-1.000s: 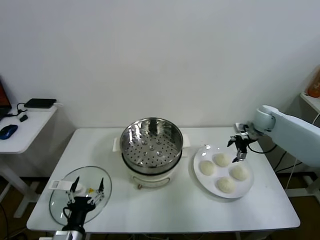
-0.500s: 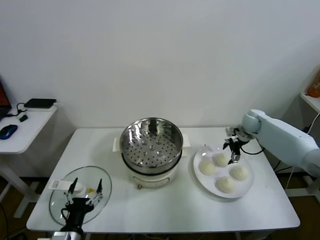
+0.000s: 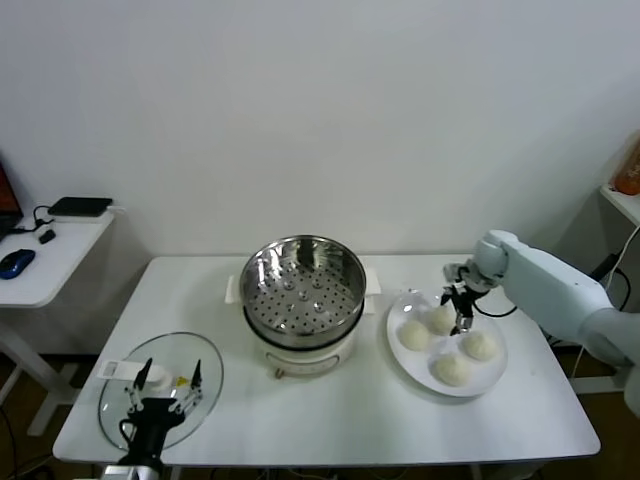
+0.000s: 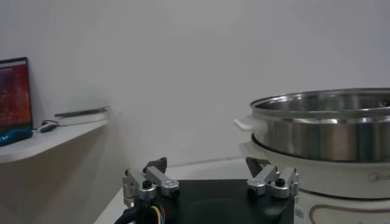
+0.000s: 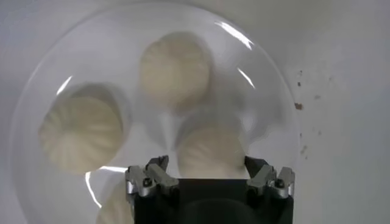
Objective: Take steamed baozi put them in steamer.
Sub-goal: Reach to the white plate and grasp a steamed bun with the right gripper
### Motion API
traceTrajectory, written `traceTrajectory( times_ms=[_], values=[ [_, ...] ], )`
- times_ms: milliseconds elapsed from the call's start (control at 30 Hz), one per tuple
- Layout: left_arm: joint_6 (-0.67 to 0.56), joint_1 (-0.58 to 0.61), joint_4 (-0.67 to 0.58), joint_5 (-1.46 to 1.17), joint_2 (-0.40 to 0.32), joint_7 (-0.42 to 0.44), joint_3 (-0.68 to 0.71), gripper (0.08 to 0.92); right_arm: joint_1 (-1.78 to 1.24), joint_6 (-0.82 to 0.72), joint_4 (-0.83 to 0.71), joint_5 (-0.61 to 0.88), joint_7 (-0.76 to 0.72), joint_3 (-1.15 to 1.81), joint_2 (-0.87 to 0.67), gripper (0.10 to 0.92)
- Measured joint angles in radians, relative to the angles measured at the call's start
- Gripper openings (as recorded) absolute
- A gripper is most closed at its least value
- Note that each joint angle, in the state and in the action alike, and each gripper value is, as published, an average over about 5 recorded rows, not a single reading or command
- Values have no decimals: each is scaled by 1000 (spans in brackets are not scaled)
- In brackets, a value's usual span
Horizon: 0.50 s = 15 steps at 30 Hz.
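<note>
Several off-white baozi lie on a white plate [image 3: 393, 332] to the right of the steamer [image 3: 302, 285], a shiny perforated basket on a white pot base that holds nothing. My right gripper [image 3: 459, 308] hangs open just over the rear baozi [image 3: 438, 321]. In the right wrist view this baozi [image 5: 210, 149] lies between the spread fingers of the right gripper [image 5: 209, 171], untouched, with three more baozi [image 5: 177, 67] [image 5: 82, 133] farther out on the plate [image 5: 268, 91]. My left gripper [image 3: 170, 375] is parked open at the front left; its wrist view shows the steamer [image 4: 329, 122] beyond the left gripper [image 4: 207, 173].
A round glass lid [image 3: 115, 405] lies flat under the left gripper near the table's front left corner. A small side table [image 3: 40, 280] at the far left carries a blue mouse [image 3: 15, 262] and a black box [image 3: 80, 206].
My right gripper has moved left and down, from beside the plate's far right rim to just over the rear baozi. It stays open. The left arm has barely moved.
</note>
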Motion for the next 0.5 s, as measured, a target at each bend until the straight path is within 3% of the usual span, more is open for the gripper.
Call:
traceTrajectory(
  times_ms=[333, 500],
  values=[
    [-1, -2, 3, 0, 0, 0, 2, 823, -16, 5, -25, -16, 0, 31, 14, 818],
    [-1, -2, 4, 0, 0, 0, 2, 823, -16, 7, -31, -18, -3, 40, 15, 723]
  ],
)
